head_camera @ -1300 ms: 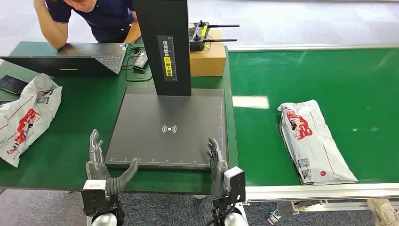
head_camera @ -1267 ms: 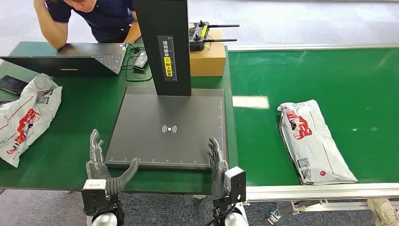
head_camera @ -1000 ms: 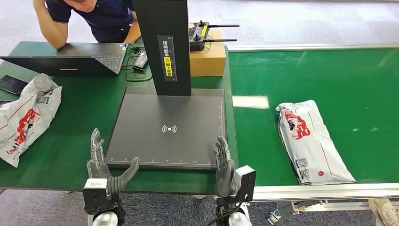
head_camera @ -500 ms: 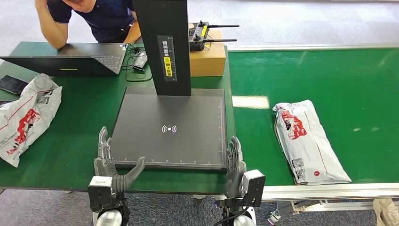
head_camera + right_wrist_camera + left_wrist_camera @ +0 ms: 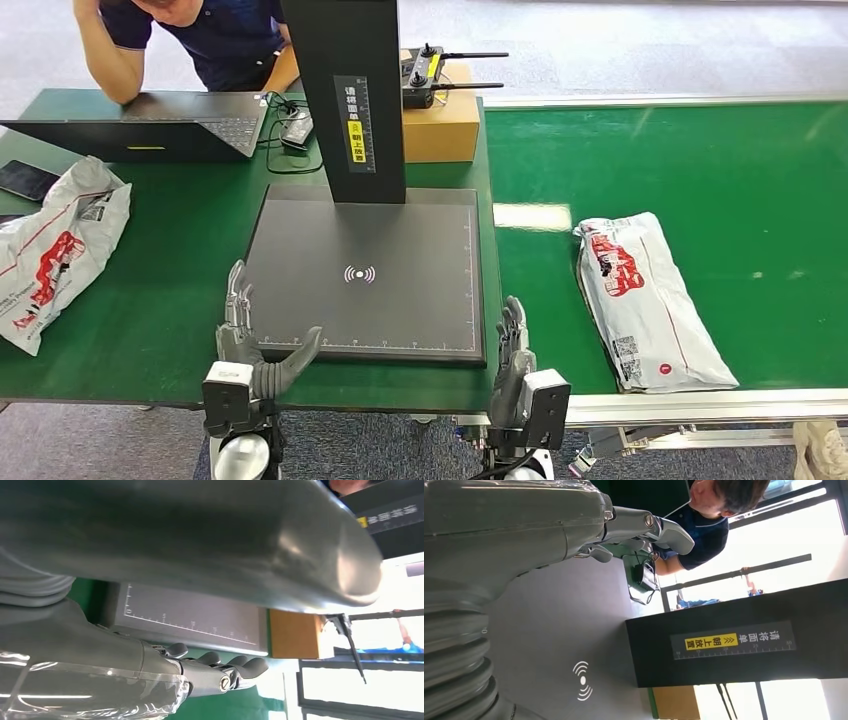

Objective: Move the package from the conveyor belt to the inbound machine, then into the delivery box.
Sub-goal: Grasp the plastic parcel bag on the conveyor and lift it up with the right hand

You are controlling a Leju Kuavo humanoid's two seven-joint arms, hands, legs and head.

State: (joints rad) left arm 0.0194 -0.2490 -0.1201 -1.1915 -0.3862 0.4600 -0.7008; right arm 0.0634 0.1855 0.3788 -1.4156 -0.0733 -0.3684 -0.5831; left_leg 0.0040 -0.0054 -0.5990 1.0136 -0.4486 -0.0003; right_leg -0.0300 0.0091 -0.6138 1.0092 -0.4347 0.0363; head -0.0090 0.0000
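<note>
A green table (image 5: 170,260) on the left and a green conveyor belt (image 5: 700,170) on the right are seen from the head view, divided by a narrow seam beside the inbound machine (image 5: 368,275). The machine's dark flat plate lies near the table's front edge, with its black column rising at the back. The package (image 5: 650,300), a white bag with red print, lies slanted on the belt near its front rail, well apart from the plate, with bare green belt between. The left hand (image 5: 250,345) is held at the plate's front left corner, fingers spread, nothing grasped. The right hand (image 5: 512,355) is raised just beyond the plate's front right corner, over the seam, fingers extended and empty. A second bag (image 5: 55,250) lies at the table's left edge, a laptop (image 5: 150,125) and a person (image 5: 200,35) behind it, and a cardboard box (image 5: 440,125) behind the column.

In the left wrist view the plate's grey surface and the column (image 5: 734,645) are seen past the released fingers (image 5: 664,530).

In the right wrist view the fingers (image 5: 225,672) are seen extended beside the plate's ruled edge (image 5: 190,622), holding nothing.
</note>
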